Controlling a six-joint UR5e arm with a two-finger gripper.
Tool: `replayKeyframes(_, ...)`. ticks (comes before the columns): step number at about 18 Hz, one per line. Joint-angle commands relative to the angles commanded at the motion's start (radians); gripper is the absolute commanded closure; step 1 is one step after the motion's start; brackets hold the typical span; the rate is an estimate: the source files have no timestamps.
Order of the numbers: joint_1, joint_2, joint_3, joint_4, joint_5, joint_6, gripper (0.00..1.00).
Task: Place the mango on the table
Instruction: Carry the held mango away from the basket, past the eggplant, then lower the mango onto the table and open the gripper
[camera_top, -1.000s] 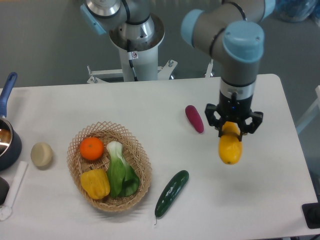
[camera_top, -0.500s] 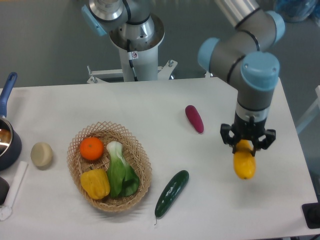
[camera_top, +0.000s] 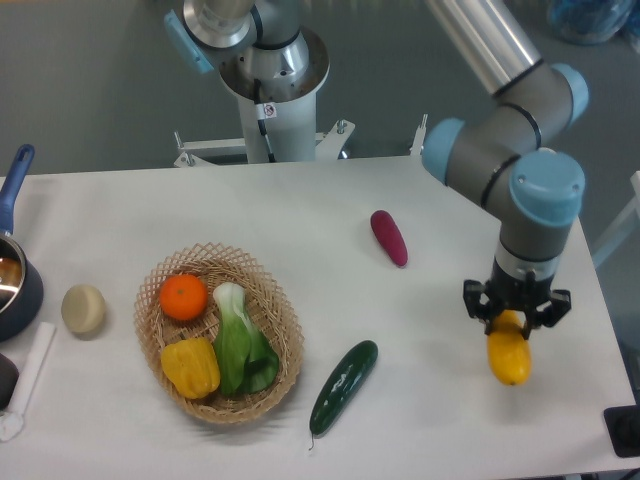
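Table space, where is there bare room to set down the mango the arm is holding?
The table is bare between the purple sweet potato, the cucumber and the gripper holding the mango, and along the far edge. The left side is crowded: basket, potato, pot.

From my feed, the claw (camera_top: 515, 322) covers the mango's (camera_top: 509, 358) upper end, and the fruit doesn't touch the surface (camera_top: 330, 200) yet. The pot (camera_top: 17, 275) is cut by the left edge, as is a dark object (camera_top: 7, 381) I can't identify.
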Motion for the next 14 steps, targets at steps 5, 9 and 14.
replayKeyframes(5, -0.003, -0.041, 0.028, 0.002, 0.000, 0.000, 0.51)
replayKeyframes(9, 0.000, -0.083, 0.061, 0.006, 0.000, 0.000, 0.51)
replayKeyframes(14, 0.000, -0.118, 0.069, 0.043, 0.000, -0.003, 0.48)
